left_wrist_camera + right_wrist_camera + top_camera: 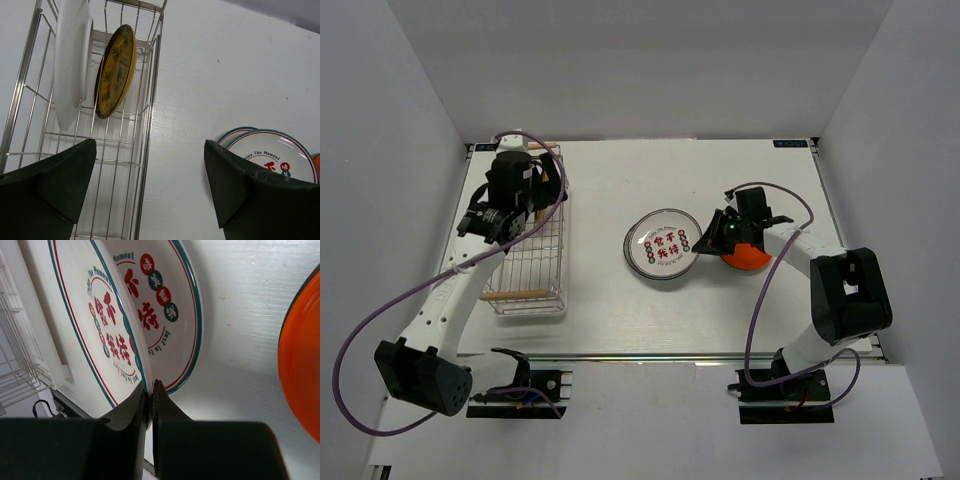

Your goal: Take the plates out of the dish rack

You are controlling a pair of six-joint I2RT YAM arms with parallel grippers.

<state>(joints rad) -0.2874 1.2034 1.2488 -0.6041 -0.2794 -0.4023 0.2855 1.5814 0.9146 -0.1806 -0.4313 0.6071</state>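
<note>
Well, at the far left the silver wire-grid dish rack with wooden rod handles [530, 265] lies lengthwise on the white table [620, 180], and two of the plates stand on edge in it. A plain white round plate [70, 65] and a small yellow-brown round plate [116, 70] lean side by side between the wires, which is what keeps them upright and apart. The left gripper [150, 145] hangs over the rack with its jaws spread wide and nothing between them. I'd guess it is spread like that so a finger can slip down on each side of a rim, with the yellow-brown plate the easier one to reach. Moving towards the middle, a white round plate with teal and red rings [85, 315] is tilted up on its rim over a matching ringed plate lying flat [165, 305]. The right gripper [150, 387] has its fingers pressed together on the thin lip of the tilted plate. A rim pinch seems the only hold a flat dish allows, and the slant looks meant to let it settle onto its twin as a stack. Just right of that lies the plain orange-red round plate [302, 360], flat on the table near the pair and clear of the rack.
</note>
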